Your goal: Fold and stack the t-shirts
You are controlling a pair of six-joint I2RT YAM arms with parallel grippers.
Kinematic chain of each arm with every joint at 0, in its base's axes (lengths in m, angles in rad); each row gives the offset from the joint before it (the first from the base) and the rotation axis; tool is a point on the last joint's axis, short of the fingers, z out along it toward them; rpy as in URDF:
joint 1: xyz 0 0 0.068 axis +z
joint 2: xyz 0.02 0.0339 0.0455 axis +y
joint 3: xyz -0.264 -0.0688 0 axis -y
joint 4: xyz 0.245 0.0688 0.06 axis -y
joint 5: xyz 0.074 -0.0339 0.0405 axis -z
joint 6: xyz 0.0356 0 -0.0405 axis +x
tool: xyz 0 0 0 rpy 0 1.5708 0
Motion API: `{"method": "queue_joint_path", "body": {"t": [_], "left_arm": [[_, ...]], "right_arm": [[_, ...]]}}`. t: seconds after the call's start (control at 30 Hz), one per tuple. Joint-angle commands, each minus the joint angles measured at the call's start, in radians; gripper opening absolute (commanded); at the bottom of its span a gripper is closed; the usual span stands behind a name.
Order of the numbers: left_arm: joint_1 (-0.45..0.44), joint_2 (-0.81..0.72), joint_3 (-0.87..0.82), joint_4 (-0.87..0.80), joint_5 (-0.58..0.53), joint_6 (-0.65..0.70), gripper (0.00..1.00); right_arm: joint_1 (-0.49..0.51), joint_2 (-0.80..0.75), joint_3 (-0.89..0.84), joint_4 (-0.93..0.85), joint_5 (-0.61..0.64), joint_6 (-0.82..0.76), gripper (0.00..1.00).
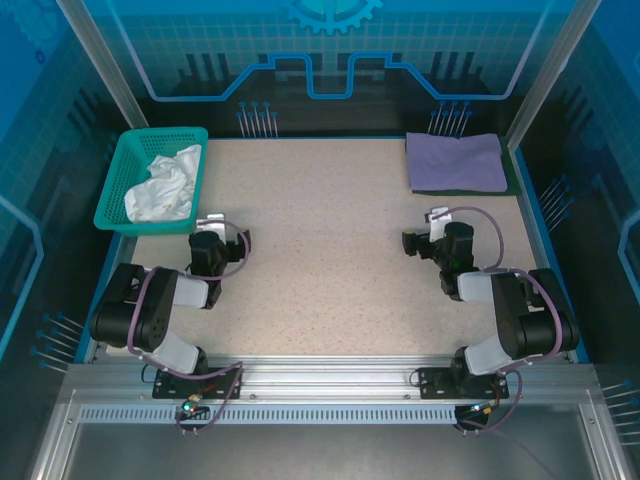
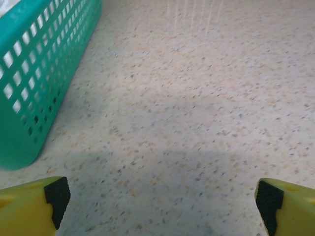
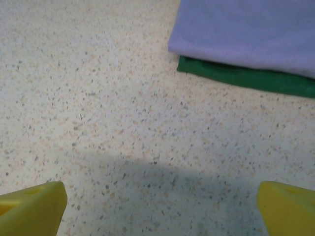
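Soft lavender t-shirt — flat folded rectangle

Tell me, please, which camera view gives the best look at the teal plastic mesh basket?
The top external view: it shows the whole teal plastic mesh basket from above, at the far left of the table, with crumpled white cloth inside. The left wrist view catches one slotted side wall at close range.
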Motion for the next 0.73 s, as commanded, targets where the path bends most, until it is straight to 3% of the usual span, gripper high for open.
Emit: {"method": "queue_joint_path", "body": {"t": [0.0, 0.3, 0.7], "left_arm": [[0.024, 0.000, 0.039, 0.058, 0.064, 0.004, 0.99], [0.025, -0.002, 0.038, 0.055, 0.065, 0.006, 0.99], [0.055, -0.005, 0.046, 0.032, 0.140, -0.005, 0.99]], "right_arm": [[-0.003, 0.005, 0.014, 0.065, -0.003, -0.005, 1.00], [0.023, 0.000, -0.012, 0.114, 0.062, -0.013, 1.00], [-0.014, 0.007, 0.014, 0.064, 0.014, 0.015, 1.00]]}}
